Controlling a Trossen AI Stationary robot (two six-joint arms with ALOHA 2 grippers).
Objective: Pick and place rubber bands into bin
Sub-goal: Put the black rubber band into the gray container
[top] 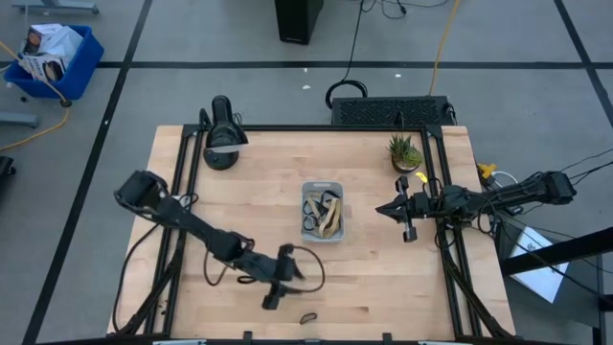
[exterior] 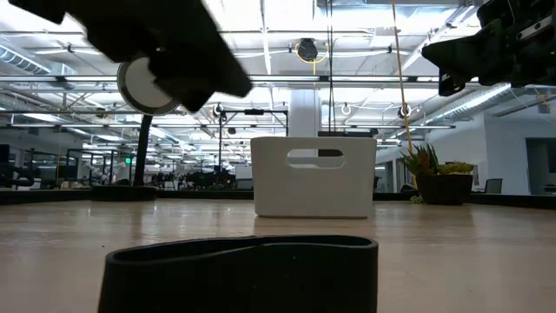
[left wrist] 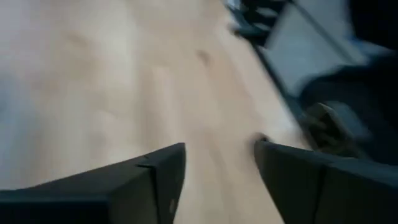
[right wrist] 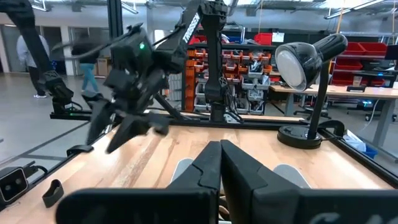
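The pale bin (top: 323,185) stands at the table's middle with several tan and dark rubber bands (top: 324,213) lying in it. It shows as a white box in the low view (exterior: 314,178). One small dark rubber band (top: 307,318) lies flat on the wood near the table's front edge and fills the low view's foreground (exterior: 243,269). My left gripper (top: 297,278) hovers above the table just far-left of that band, open and empty (left wrist: 221,174). My right gripper (top: 383,208) waits right of the bin, shut and empty (right wrist: 219,163).
A black desk lamp (top: 222,134) stands at the table's far left and a small potted plant (top: 404,151) at the far right. A black frame rail (top: 187,172) runs along the table's sides. The small dark rubber band lies between the bin and the front edge.
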